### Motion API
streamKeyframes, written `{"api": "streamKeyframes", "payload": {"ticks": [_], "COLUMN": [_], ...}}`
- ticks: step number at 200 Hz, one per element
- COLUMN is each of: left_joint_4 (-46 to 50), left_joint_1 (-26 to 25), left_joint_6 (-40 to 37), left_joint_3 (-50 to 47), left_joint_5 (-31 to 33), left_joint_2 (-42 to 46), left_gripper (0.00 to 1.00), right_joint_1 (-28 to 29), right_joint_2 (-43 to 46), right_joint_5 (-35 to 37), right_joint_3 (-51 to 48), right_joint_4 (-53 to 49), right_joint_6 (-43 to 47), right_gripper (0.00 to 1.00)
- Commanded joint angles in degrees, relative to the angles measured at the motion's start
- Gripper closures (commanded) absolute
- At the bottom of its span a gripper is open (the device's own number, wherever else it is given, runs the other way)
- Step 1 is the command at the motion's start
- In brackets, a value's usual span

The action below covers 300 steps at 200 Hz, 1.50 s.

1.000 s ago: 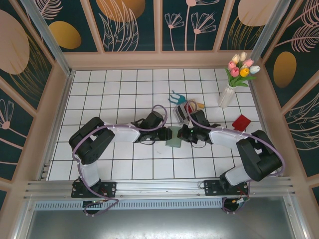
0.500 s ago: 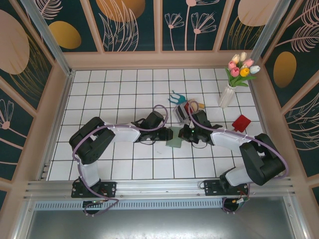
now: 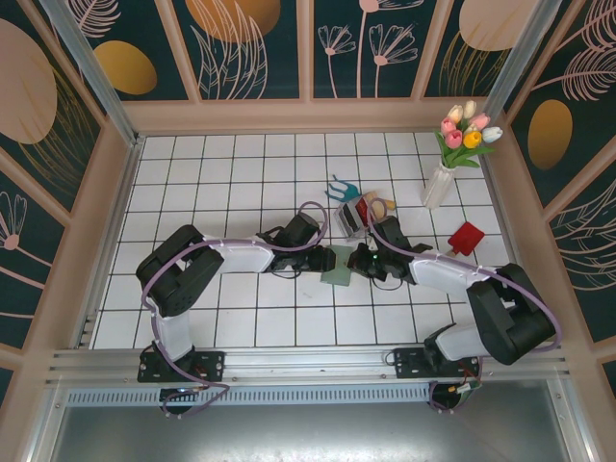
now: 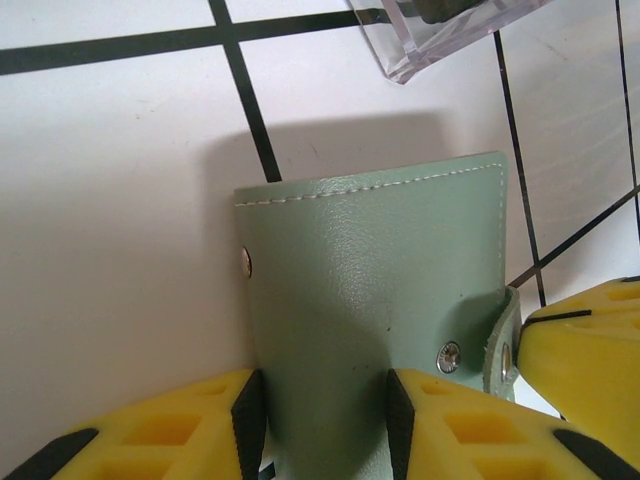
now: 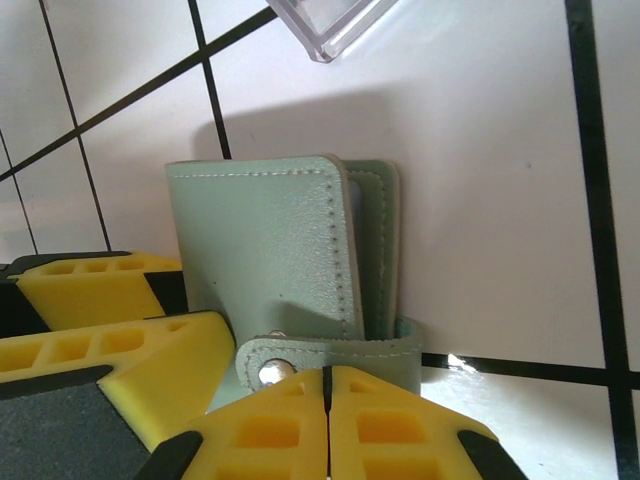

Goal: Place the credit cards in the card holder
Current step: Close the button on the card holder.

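The sage-green card holder (image 3: 338,275) lies folded on the tiled table between both grippers. My left gripper (image 4: 322,425) is part open at the card holder (image 4: 370,290), yellow fingertips apart. My right gripper (image 5: 326,395) is shut, yellow fingertips pressed together at the snap strap (image 5: 330,355) that wraps the card holder (image 5: 265,245). In the top view the left gripper (image 3: 322,258) comes from the left and the right gripper (image 3: 361,260) from the right. Credit cards (image 3: 361,209), a red one showing, stand in a clear rack (image 3: 349,220) just behind.
The rack's clear corner (image 4: 440,35) lies close beyond the wallet. A red trowel (image 3: 465,238) lies to the right. A white vase of tulips (image 3: 439,187) stands at the back right, and a teal pronged tool (image 3: 339,189) lies behind the rack.
The right arm's elbow has swung right and its forearm has stretched out, while its gripper has stayed at the wallet. The left arm and the wallet have hardly moved.
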State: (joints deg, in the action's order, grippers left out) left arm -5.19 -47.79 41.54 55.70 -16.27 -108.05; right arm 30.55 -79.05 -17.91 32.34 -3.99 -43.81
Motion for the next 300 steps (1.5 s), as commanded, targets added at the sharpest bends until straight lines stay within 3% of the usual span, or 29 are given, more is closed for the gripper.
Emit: {"api": "streamKeyframes", "payload": {"ticks": [1, 128, 195, 256, 300], "left_joint_4": [4.9, 5.0, 3.5, 1.2, -2.4], "left_joint_1": [-2.7, -3.1, -3.1, -3.1, -3.1], "left_joint_6": [-1.2, -1.2, 0.0, 1.7, 5.2], "left_joint_3": [-1.1, -1.0, -1.6, -2.9, -7.1], "left_joint_5": [-2.5, -2.7, -1.4, -0.4, 3.7], "left_joint_2": [-5.6, -5.8, -4.7, -3.2, 0.6], "left_gripper": [0.6, 0.63, 0.67, 0.73, 0.74], "right_joint_1": [0.5, 1.9, 3.7, 7.4, 9.2], "right_joint_2": [-1.4, -4.5, -9.3, -19.2, -28.8], "right_joint_5": [-1.2, 0.6, 6.7, 14.8, 17.2], "right_joint_3": [0.4, 1.6, 8.5, 16.9, 22.3], "right_joint_4": [2.2, 0.8, -12.3, -26.6, -34.0], "right_joint_6": [-0.6, -0.3, 3.6, 7.9, 10.9], "right_gripper": [0.92, 0.92, 0.93, 0.97, 0.97]}}
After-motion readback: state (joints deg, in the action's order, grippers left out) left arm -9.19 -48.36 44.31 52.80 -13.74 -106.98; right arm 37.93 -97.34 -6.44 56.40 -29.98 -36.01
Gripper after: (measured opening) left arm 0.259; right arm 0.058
